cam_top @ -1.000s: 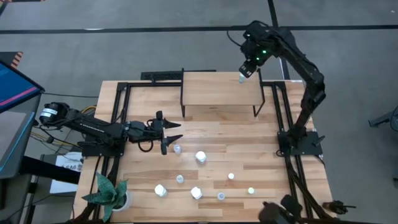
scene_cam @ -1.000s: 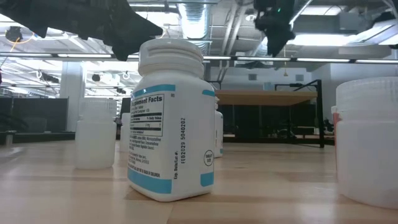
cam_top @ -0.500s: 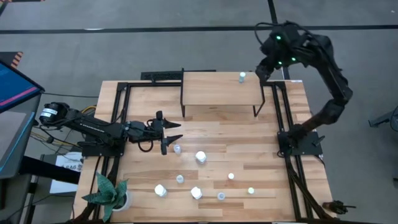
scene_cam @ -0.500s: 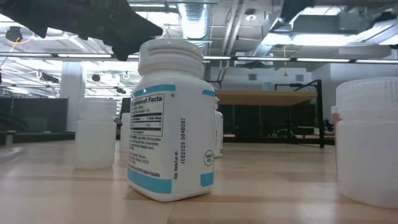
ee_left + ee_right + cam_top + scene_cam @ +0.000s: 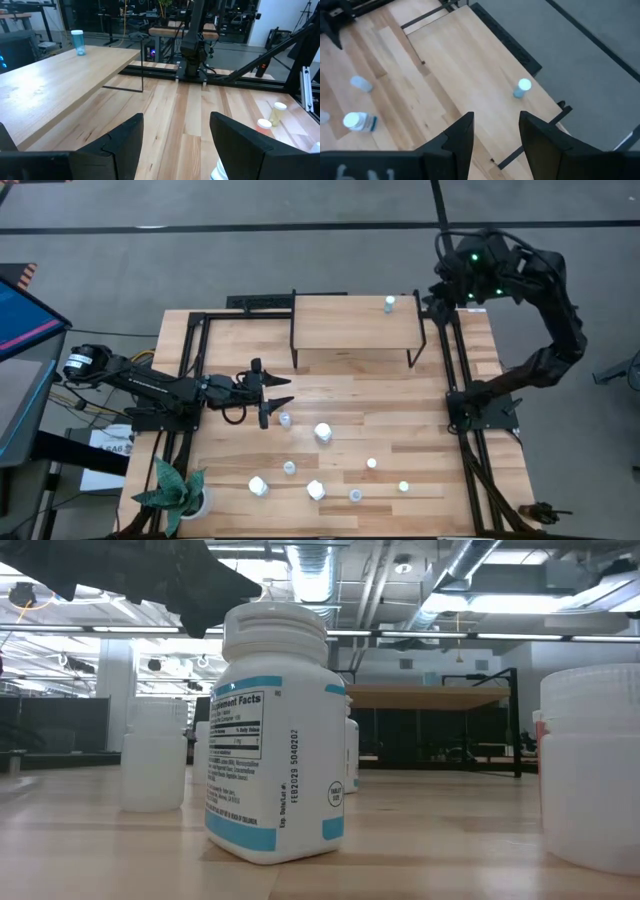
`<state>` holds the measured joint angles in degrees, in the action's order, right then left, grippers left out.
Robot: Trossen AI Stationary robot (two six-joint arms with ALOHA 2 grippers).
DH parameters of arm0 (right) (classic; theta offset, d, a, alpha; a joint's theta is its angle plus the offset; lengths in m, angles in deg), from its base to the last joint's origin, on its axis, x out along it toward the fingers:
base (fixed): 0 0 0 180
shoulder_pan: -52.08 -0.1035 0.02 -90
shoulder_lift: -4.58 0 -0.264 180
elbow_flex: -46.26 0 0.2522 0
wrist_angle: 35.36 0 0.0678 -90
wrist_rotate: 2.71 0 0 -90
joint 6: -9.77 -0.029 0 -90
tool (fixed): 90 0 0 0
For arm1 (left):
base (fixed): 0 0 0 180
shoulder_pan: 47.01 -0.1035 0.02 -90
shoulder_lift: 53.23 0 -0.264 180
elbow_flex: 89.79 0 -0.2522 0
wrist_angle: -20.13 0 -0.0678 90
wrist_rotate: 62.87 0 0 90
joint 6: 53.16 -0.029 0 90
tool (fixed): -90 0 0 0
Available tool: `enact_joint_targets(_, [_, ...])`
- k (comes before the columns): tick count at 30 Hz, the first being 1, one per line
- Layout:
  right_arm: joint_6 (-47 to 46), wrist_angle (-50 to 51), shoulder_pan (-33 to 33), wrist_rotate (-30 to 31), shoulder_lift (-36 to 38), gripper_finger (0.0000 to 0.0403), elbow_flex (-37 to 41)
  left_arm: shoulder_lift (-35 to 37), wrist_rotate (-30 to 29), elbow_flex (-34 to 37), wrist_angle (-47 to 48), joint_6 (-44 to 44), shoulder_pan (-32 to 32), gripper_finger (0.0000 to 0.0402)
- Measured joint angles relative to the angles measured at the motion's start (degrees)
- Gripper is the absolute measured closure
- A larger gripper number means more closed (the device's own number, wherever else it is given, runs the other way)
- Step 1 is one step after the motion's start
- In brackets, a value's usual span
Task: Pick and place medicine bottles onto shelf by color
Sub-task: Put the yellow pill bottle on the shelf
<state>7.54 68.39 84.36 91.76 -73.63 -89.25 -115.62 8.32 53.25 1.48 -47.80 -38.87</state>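
The shelf (image 5: pixel 350 325) stands at the table's far side. One pale-blue-capped bottle (image 5: pixel 389 303) stands upright on its far right corner, also seen in the right wrist view (image 5: pixel 522 88). My right gripper (image 5: pixel 440 292) hangs open and empty, high above the shelf's right end. My left gripper (image 5: pixel 275 392) is open and level over the table's left middle, with a small bottle (image 5: pixel 285 419) just beyond its fingers. Several more bottles stand on the near half, among them a white one (image 5: pixel 323 432) and a green-capped one (image 5: pixel 404 486).
A potted plant (image 5: pixel 175 490) stands at the near left corner. Black frame rails (image 5: pixel 445 350) run along the table's left and right sides. In the low view a large white bottle (image 5: pixel 275 730) stands close to the camera, and the shelf (image 5: pixel 430 695) shows behind it.
My right gripper has drawn back from the blue-capped bottle on the shelf, rising and moving toward the table's right edge, and has left the low view. The bottle stays upright where it stood.
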Motion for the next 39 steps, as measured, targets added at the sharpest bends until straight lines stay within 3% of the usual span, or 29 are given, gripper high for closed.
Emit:
enact_joint_targets(11, [-0.83,0.12,-4.65,0.02,1.6,0.0226,1.62,0.0,0.0,0.01,0.0,0.0,0.0,0.0182])
enact_joint_targets(24, [-6.34,-0.04,-10.59,0.22,6.47,0.0232,10.85,0.0,0.0,0.02,0.0,0.01,0.0,0.0182])
enact_joint_targets(33, [-11.66,-1.09,-17.33,0.32,10.07,0.0232,15.98,0.0,0.0,0.02,0.0,0.01,0.0,0.0182])
enact_joint_targets(39, [-17.33,-3.25,-23.93,3.53,12.86,0.0236,20.66,0.0,0.0,0.02,0.0,0.01,0.0,0.0182])
